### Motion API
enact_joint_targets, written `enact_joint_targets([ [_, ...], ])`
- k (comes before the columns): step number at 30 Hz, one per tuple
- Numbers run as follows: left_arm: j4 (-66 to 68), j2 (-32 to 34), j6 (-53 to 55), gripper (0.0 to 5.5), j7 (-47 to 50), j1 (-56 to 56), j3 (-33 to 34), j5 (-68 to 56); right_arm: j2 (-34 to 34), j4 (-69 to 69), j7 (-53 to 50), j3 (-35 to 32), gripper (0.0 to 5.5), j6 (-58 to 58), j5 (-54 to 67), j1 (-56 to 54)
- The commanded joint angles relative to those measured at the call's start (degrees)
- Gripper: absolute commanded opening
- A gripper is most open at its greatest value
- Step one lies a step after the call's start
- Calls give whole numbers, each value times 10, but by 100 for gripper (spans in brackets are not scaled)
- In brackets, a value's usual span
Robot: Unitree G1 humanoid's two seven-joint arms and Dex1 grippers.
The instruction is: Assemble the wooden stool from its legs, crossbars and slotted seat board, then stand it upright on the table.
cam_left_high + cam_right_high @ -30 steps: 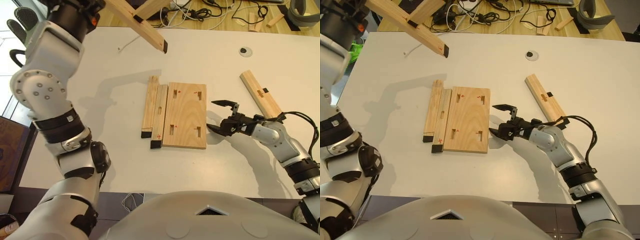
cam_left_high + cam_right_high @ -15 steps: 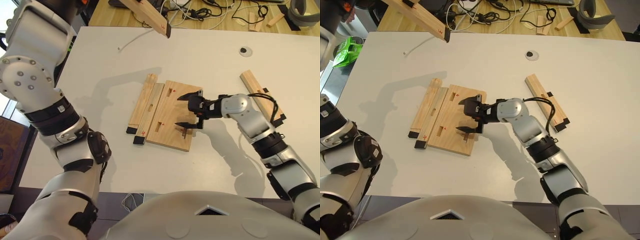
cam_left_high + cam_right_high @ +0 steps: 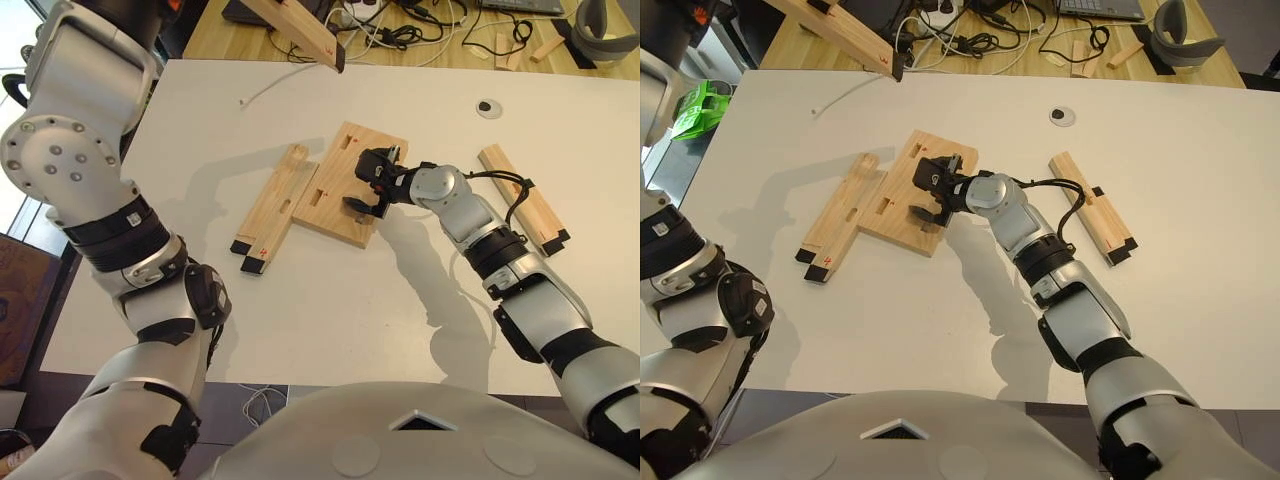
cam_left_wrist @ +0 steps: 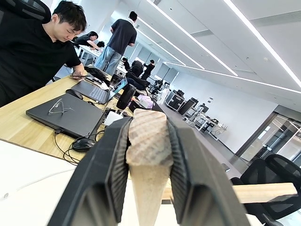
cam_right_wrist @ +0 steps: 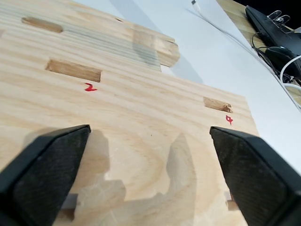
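Two arms posed apart. Left arm raised high over far left corner of table point(image 3: 300, 300), left gripper point(image 4: 148, 141) clamped on wooden leg point(image 3: 305, 28), held aloft and slanting. Right arm bent inward, right gripper point(image 3: 368, 183) low over slotted seat board point(image 3: 335, 185), fingers spread wide. Board flat mid-table; loose legs point(image 3: 270, 205) just beside its left edge.

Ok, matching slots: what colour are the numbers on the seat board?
Red numbers, best in the right wrist view.

Slotted seat board point(image 3: 333, 182) — flat, skewed
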Motion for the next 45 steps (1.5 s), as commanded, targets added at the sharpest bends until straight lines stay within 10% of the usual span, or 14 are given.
enact_joint_targets([
  [1,-26,50,45,103,-31,28,-37,35,14,93,-77,-6,468,61,-47,43],
  [8,-48,143,123,103,-155,25,-96,54,29,-123,-102,-151,468,14,77,107],
  [15,-72,134,211,103,-135,60,-81,54,-97,-344,-137,-357,468,31,130,292],
  [45,-95,9,354,103,-53,5,31,62,-80,-311,-186,-356,468,-42,98,328],
])
